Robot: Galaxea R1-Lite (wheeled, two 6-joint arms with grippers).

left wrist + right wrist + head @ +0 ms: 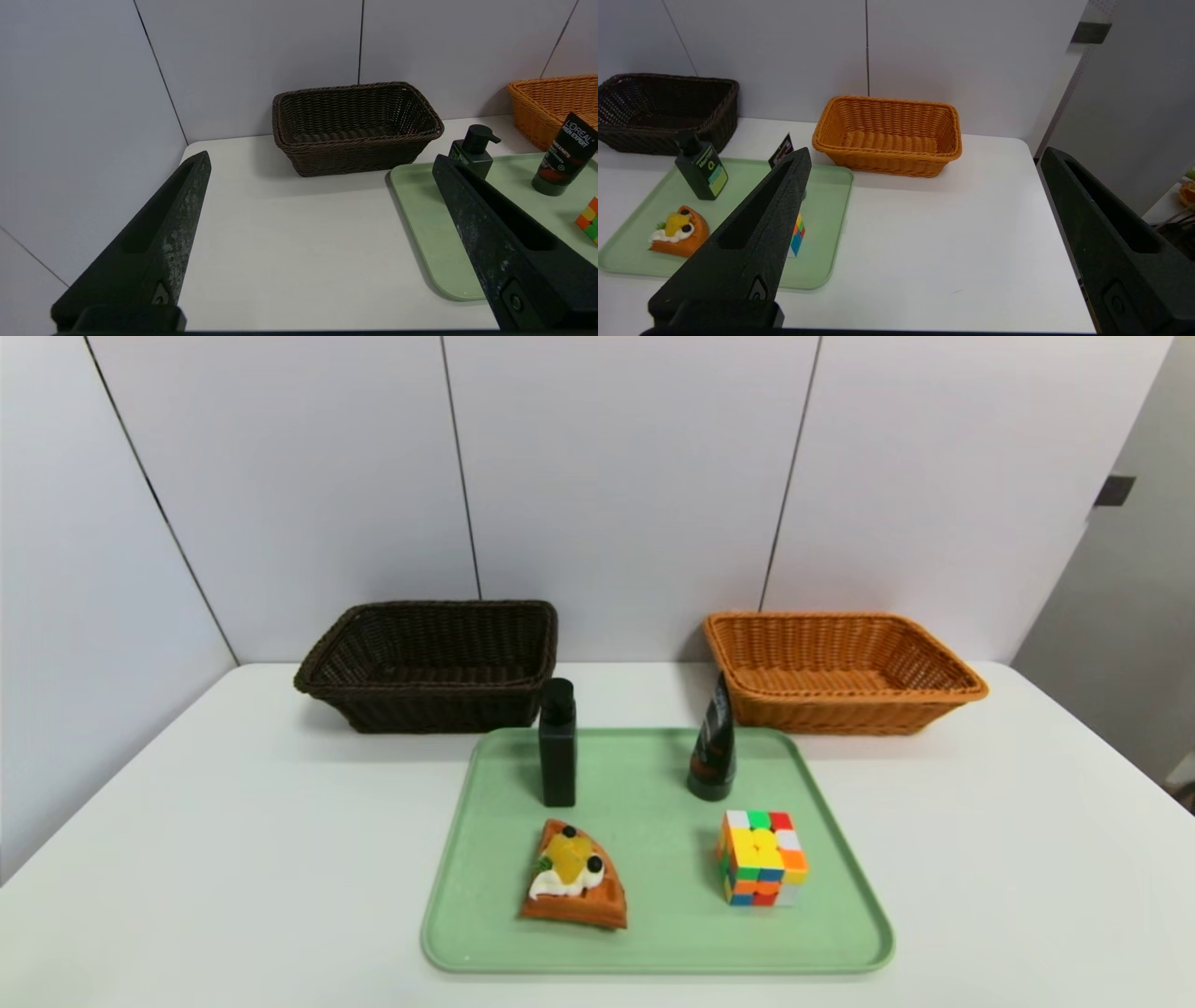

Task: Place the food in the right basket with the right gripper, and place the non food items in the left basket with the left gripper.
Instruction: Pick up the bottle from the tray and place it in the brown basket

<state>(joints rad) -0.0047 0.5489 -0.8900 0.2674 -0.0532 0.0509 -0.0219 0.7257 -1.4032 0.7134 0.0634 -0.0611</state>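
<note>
Nothing sorted yet; waffle wedge (574, 887), black bottle (558, 756), L'Oreal tube (713, 747) & puzzle cube (764, 859) all on green tray (653, 947), which sits on the white counter (233, 859). Rel. to tray: dark basket (448, 709) behind its left part, orange basket (854, 714) behind its right.

L pincer (320, 156) released, jaws wide apart, nothing held, over counter to left of tray. R pincer (927, 151) same, wide & empty, over counter to right of tray.

Handling (my guess): waffle prob. light, maybe springy, cream topping soft & smeary. R pincer shd take it low by the waffle sides, light squeeze, keep level, clear of cream/fruit, then into orange basket. Bottle prob. stiff, poss. heaviest if full, smooth so may slip: L pincer mid-body, below pump. Tube stands on its cap, likely squashy & tippy; grip low nr cap, gently. Cube light, firm, but layers cd twist: take opp. faces, square on. All 3 → dark basket w/ L pincer.
</note>
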